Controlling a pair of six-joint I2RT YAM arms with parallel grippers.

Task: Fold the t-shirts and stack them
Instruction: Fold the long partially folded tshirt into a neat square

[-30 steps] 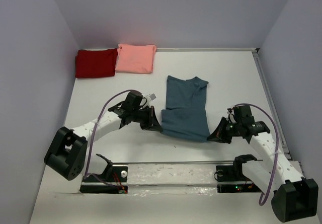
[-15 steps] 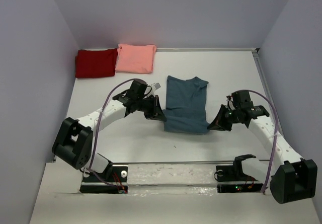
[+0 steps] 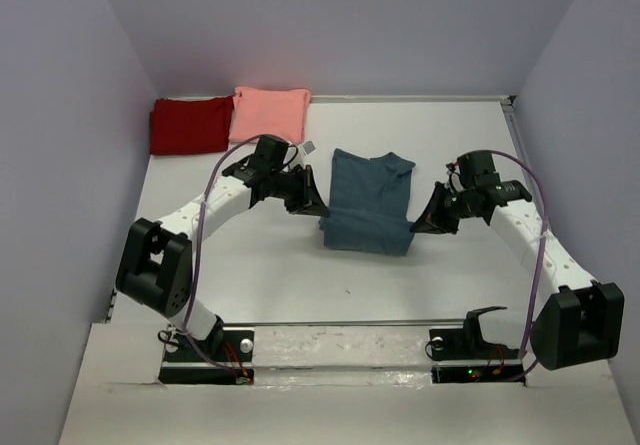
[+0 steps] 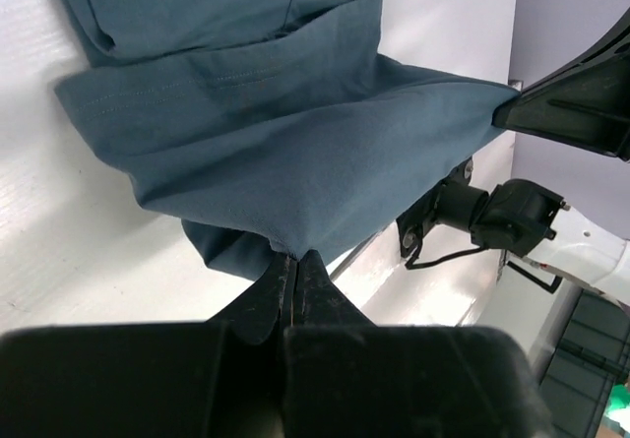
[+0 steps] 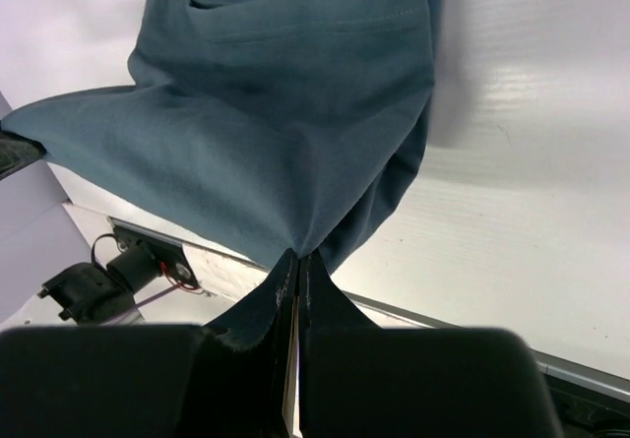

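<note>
Teal t-shirt mid-fold: left and right jaws each clamp a corner of the folded front edge; next, lay that edge farther back over the shirt, squarely aligned.

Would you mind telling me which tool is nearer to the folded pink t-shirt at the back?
Left. The left tool grips the teal t-shirt at its left edge, just in front of the pink t-shirt. The right tool holds the opposite edge, farther away.

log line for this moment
phase: folding | left gripper: shut on teal t-shirt's folded edge | right gripper: shut on same folded edge | red t-shirt, pink t-shirt: folded, far left
</note>
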